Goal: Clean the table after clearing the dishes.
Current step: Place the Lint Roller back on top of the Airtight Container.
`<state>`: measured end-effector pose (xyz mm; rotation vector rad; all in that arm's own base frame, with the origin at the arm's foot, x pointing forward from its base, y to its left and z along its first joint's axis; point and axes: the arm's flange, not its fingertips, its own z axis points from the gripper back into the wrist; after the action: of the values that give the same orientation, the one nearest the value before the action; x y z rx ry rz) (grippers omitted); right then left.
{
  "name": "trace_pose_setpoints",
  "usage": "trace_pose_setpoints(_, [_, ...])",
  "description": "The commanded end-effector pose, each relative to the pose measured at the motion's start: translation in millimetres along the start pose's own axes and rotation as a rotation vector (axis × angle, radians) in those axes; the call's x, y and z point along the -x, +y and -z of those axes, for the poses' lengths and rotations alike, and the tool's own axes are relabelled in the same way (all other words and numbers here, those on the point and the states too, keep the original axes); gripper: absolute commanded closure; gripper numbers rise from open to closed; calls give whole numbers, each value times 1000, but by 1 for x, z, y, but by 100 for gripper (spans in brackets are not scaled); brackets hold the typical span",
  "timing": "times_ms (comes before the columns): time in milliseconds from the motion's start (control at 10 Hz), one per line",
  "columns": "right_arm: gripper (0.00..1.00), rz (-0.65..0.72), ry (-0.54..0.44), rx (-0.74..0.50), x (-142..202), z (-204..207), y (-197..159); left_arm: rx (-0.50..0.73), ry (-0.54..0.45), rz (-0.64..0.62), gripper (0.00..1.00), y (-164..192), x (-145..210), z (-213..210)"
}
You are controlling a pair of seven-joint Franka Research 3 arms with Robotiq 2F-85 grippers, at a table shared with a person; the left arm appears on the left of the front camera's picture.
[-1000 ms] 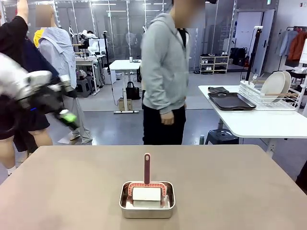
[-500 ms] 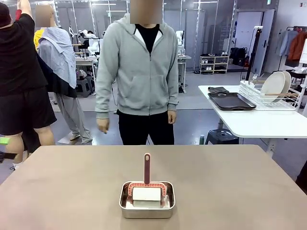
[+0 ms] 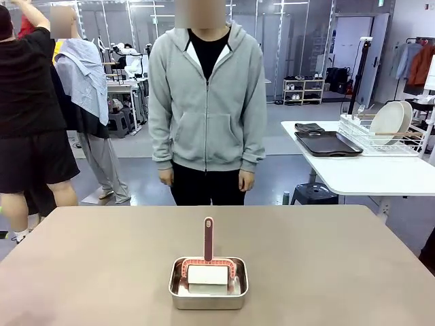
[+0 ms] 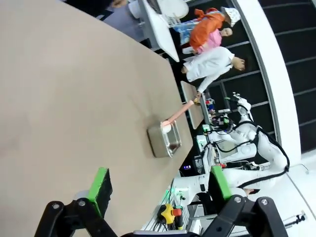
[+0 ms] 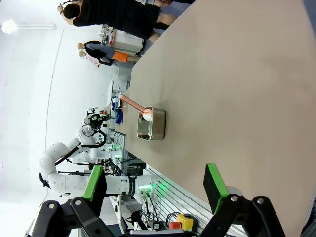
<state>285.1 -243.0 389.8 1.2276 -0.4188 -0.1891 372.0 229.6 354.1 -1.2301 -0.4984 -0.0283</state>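
The person (image 3: 207, 112) wears a grey zip hoodie over a black tee and black trousers. The left gripper (image 4: 158, 190) and right gripper (image 5: 155, 185) have black linkage fingers, silver pivot screws and green pads.

I work in a robotics lab. Behind the person (image 3: 207, 109) stand glass partitions (image 3: 299, 41) and equipment benches (image 3: 178, 95), and white robot arms (image 5: 64, 163) line the room's edge.
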Motion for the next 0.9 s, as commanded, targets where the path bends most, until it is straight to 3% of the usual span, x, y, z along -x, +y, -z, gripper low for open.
trace_pose_setpoints(0, [0, -9, -17, -1, 0, 2, 1, -79, -65, -26, 0, 1, -20, 10])
trace_pose_setpoints(100, [0, -9, -17, -1, 0, 2, 1, 0, 0, 0, 0, 0, 0, 0])
trace_pose_setpoints(800, [0, -9, -17, -1, 0, 2, 1, 0, 0, 0, 0, 0, 0, 0])
